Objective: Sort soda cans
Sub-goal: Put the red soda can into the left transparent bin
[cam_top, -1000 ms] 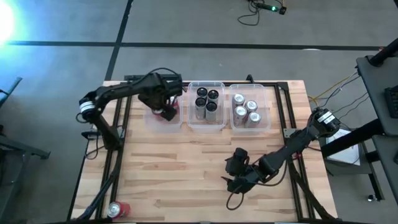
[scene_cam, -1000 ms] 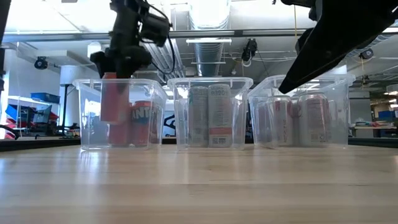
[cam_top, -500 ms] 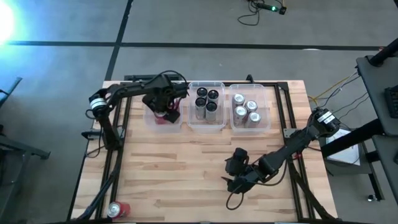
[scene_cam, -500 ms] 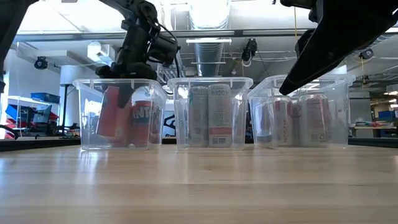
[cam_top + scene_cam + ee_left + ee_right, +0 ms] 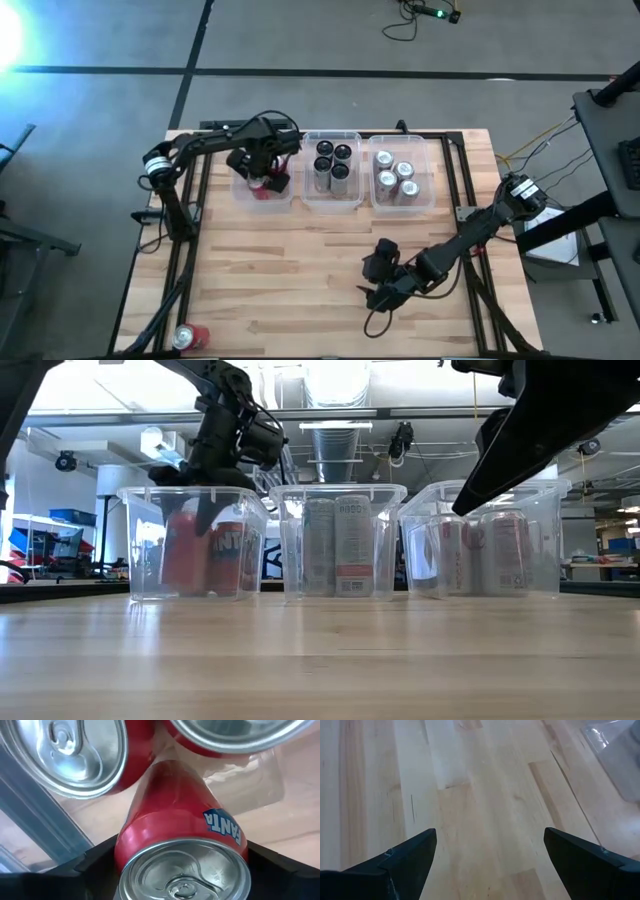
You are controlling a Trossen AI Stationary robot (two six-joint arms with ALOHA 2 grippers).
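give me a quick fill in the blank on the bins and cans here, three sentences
The left gripper reaches into the bin that holds ____ cans.
The middle bin holds ____ upright cans with dark tops.
One red can stands upright at the table's near-____ corner, by the high view.

Missing words: red; four; left

Entry: red cylindrical metal soda can [image 5: 190, 337] at the table's near left corner, just above the high view's lower edge. Left arm's dark two-finger pincer [image 5: 268, 180] inside the clear rectangular plastic bin [image 5: 243, 195]; we cannot make out its fingertips there.
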